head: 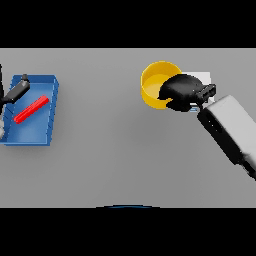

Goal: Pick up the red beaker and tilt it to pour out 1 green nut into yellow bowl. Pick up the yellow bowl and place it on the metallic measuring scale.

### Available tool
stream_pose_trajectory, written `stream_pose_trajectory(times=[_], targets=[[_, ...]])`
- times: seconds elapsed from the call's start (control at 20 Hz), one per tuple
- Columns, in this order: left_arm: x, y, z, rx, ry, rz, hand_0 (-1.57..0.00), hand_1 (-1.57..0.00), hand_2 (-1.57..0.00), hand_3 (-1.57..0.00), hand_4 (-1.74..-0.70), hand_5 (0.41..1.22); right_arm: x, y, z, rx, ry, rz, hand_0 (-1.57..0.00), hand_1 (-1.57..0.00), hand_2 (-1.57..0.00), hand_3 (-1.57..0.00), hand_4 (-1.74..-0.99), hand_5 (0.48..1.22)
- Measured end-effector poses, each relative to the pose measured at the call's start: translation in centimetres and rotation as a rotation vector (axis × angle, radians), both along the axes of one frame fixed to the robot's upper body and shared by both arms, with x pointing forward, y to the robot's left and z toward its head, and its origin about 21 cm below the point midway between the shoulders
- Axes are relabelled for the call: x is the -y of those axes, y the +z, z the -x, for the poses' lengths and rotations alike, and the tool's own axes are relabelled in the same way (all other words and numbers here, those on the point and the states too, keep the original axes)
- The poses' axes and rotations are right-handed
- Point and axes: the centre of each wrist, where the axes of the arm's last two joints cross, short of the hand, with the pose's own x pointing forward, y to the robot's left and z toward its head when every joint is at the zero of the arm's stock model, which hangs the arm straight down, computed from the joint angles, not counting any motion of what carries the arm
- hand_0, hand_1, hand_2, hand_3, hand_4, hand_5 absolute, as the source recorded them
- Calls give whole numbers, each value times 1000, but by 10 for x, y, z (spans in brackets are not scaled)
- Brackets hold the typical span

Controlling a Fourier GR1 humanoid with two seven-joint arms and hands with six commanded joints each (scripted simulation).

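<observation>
The yellow bowl (156, 81) is at the table's upper right. My right hand (182, 90) covers its right rim, with fingers curled over the edge and the thumb hooked under the front, so it is shut on the bowl. Just behind the hand, a pale corner of the metallic scale (204, 77) shows; most of it is hidden. I see no green nut inside the bowl. The red beaker (31, 109) lies on its side in a blue tray (49, 86) at the far left. My left hand (19, 89) hangs over the tray's back left corner, fingers straight, apart from the beaker.
The blue tray has raised walls and sits against the view's left edge. My right forearm (229, 127) runs diagonally from the lower right toward the bowl. Bare grey table lies between the tray and the bowl.
</observation>
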Motion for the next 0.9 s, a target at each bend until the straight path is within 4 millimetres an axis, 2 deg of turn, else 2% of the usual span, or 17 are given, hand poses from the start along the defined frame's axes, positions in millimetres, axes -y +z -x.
stream_pose_trajectory(times=[0.2,0.35,0.45,0.65,0.75,0.85,0.9], targets=[[3,2,2,-2,0,2,1,1,1,1,-741,706,30,5,-16,70,-95,-13,-1571,-1571,-1540,-1198,-1741,1221],[4,2,3,-6,-2,8,1,1,1,1,-734,697,52,7,-29,82,-164,-22,-1571,-1571,-1501,-1175,-1741,1221],[3,3,2,-10,4,6,1,1,1,1,-728,691,66,-3,-31,72,-200,-36,-1571,-1571,-1506,-1176,-1741,1221],[3,7,2,0,2,1,1,1,1,1,-721,682,84,-24,-38,85,-263,-22,-1571,-1571,-1439,-1283,-1741,1221],[5,8,0,-1,11,2,1,1,1,1,-724,682,91,-31,-42,70,-287,-22,-1571,-1571,-1407,-1351,-1741,1221],[1,2,5,-7,11,0,1,1,1,1,-722,679,95,-37,-44,50,-303,-17,-1571,-1571,-1397,-1352,-1741,1221],[1,5,4,1,8,-5,1,1,1,1,-722,678,96,-42,-43,42,-317,-17,-1571,-1571,-1396,-1346,-1741,1221]])
